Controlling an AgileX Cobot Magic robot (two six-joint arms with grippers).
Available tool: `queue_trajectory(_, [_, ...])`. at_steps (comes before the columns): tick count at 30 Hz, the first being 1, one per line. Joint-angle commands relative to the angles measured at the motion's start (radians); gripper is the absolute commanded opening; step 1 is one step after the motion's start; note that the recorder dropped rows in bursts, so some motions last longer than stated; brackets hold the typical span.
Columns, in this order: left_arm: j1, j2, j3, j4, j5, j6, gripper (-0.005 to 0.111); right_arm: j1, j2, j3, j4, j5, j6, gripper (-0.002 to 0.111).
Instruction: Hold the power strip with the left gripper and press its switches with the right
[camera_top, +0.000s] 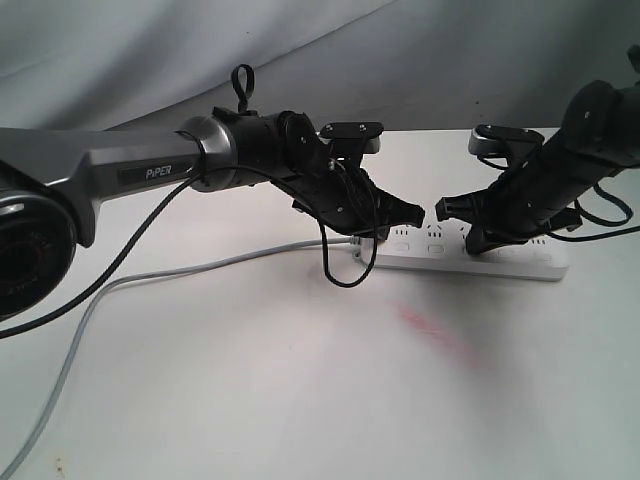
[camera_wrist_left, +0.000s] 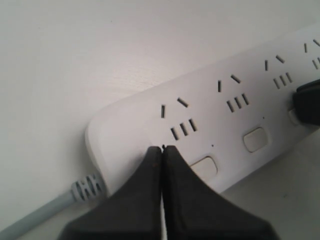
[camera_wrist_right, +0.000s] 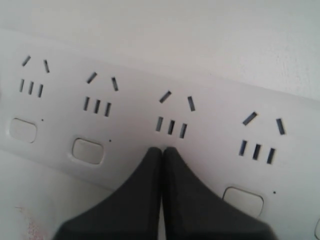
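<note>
The white power strip (camera_top: 520, 265) lies flat on the table, its grey cord (camera_top: 200, 270) trailing off to the left. My left gripper (camera_top: 380, 235) on the grey PIPER arm is shut. Its joined tips (camera_wrist_left: 163, 148) rest on the strip's cord end (camera_wrist_left: 130, 125), just beside the first switch (camera_wrist_left: 205, 167). My right gripper (camera_top: 472, 243) on the black arm is shut too. Its tips (camera_wrist_right: 162, 149) sit over the third switch from the cord end and hide it. The neighbouring switches (camera_wrist_right: 87, 150) (camera_wrist_right: 242, 200) show bare. Neither gripper has anything between its fingers.
The white table (camera_top: 300, 400) carries a faint red smear (camera_top: 430, 325) in front of the strip. A grey cloth backdrop (camera_top: 300, 50) hangs behind. A loop of the left arm's black cable (camera_top: 345, 270) dangles near the cord end.
</note>
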Motion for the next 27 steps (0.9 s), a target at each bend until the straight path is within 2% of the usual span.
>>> queue_trajectory(1, [-0.005, 0.004, -0.003, 0.005, -0.005, -0.004, 0.0, 0.003, 0.063, 0.023, -0.061, 0.029, 0.002, 0.0])
queue_trajectory(7, [-0.005, 0.004, -0.003, 0.005, -0.005, -0.004, 0.0, 0.021, 0.107, 0.023, -0.08, 0.047, 0.013, 0.0])
queue_trajectory(12, [-0.005, 0.004, -0.003, 0.005, -0.005, -0.004, 0.0, 0.108, 0.112, 0.023, -0.353, 0.041, 0.203, 0.0])
queue_trajectory(18, [-0.005, 0.004, -0.003, 0.005, -0.003, -0.004, 0.0, 0.119, 0.095, 0.023, -0.364, 0.043, 0.233, 0.0])
queue_trajectory(24, [-0.005, 0.004, -0.003, 0.005, -0.003, -0.004, 0.0, 0.11, -0.1, 0.023, -0.366, -0.018, 0.238, 0.0])
queue_trajectory(27, [-0.003, -0.005, -0.003, 0.005, -0.005, -0.004, 0.0, 0.068, -0.205, 0.023, -0.361, 0.012, 0.239, 0.0])
